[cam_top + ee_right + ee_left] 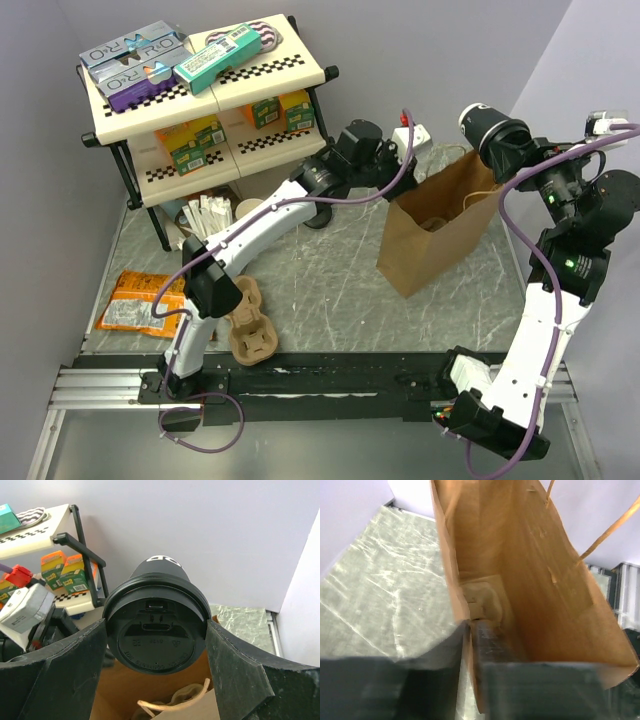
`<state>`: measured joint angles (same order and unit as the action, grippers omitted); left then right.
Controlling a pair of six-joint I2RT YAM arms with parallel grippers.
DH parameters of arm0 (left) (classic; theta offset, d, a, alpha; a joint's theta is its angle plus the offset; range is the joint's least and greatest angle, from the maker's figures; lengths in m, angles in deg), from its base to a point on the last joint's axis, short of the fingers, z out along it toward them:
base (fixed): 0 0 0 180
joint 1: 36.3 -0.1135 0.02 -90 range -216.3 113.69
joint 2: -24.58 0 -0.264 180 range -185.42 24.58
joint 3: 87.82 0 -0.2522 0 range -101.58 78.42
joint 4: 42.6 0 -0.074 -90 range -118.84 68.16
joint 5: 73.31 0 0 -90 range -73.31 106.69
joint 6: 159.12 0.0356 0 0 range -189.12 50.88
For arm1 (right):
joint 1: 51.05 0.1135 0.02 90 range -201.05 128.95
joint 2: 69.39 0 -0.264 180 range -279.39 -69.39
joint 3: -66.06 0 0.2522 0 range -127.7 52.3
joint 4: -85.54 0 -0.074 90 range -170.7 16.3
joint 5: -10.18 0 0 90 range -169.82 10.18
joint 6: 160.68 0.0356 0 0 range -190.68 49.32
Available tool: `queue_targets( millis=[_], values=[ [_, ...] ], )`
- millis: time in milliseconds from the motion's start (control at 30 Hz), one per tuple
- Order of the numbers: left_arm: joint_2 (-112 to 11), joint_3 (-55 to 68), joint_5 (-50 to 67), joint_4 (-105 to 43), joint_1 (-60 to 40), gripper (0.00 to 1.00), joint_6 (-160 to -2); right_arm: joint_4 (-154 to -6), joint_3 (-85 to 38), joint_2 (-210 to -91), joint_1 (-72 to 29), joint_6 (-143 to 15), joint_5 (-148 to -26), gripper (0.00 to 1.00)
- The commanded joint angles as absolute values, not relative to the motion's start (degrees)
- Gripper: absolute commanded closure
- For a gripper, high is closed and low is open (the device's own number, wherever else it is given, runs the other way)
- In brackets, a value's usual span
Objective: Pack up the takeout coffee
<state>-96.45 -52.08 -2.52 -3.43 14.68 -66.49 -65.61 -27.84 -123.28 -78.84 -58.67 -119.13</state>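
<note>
Jaws of the right gripper (156, 632) clamp the takeout coffee (490, 127) at its black lid, tipped over above the open mouth of the paper bag (440, 240). Jaws of the left gripper (467, 680) pinch the bag's wall, one inside, one outside. A shelf rack (200, 90) stands behind-left. Table (330, 290) surface shows between the bag and the pulp carrier (250, 325).

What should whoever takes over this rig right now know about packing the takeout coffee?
Left gripper: shut on one wall of the upright brown paper bag, one finger inside, one outside.
Right gripper: shut on the dark takeout coffee cup with its round black plastic lid, held above the bag's mouth.
Done: cup lifted, bag held.
Left: lower the cup into the bag, then release.
</note>
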Motion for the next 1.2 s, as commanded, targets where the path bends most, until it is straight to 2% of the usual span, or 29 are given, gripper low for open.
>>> queue_targets(
  millis=[0,267,333,367,400,900,1167],
  values=[
    [-94.9,-54.7,0.0,-3.4,14.7,0.99,-65.4,-68.3,-27.3,-122.5,-79.3,-56.4,-120.7,0.38],
    [-93.0,-54.3,-1.5,-1.7,12.2,0.99,-64.6,-67.9,-27.4,-122.0,-79.4,-56.9,-120.8,0.38],
    [-92.3,-53.3,-1.4,-2.3,12.2,0.71,-65.2,-68.0,-27.2,-121.9,-79.4,-56.7,-120.9,0.38],
    [-91.8,-52.8,-1.3,-2.7,12.3,0.61,-65.7,-68.3,-26.9,-121.9,-79.5,-56.5,-120.8,0.38],
    [-91.8,-52.6,-1.6,-2.7,12.4,0.57,-66.0,-68.5,-26.7,-121.8,-79.4,-56.4,-120.9,0.38],
    [-98.2,-57.9,-3.4,-3.9,14.7,0.53,-68.0,-68.2,-25.9,-121.2,-80.0,-56.4,-120.3,0.39],
    [-99.3,-58.3,1.9,-2.9,15.9,0.52,-67.3,-68.7,-25.5,-121.2,-80.7,-55.7,-120.6,0.39]
  ],
)
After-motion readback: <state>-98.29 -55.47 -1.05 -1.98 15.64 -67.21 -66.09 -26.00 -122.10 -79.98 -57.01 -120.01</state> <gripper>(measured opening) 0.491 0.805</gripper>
